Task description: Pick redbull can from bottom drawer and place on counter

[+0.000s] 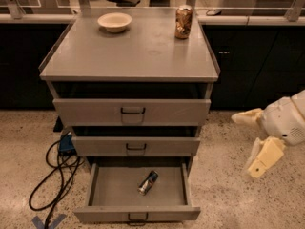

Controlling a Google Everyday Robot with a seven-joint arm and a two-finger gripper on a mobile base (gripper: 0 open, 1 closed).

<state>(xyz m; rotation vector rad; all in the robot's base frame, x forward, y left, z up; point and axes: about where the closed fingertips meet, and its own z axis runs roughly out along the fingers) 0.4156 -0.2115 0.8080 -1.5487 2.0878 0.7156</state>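
in bottom drawer [114,191]: redbull can [148,182] lying | claw [253,140] well apart rightward, spread, empty

The gripper [244,144] at four o'clock in the frame has two blunt, wedge-shaped cream-yellow fingers [264,157], set apart, on a smooth rounded white housing [286,119] with a faint speckled patch

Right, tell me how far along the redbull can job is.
Done: the bottom drawer stands open, the redbull can lying inside. In hand: nothing; the gripper hangs open right of the cabinet. Left: grasp the can, lift it, set it on the counter.
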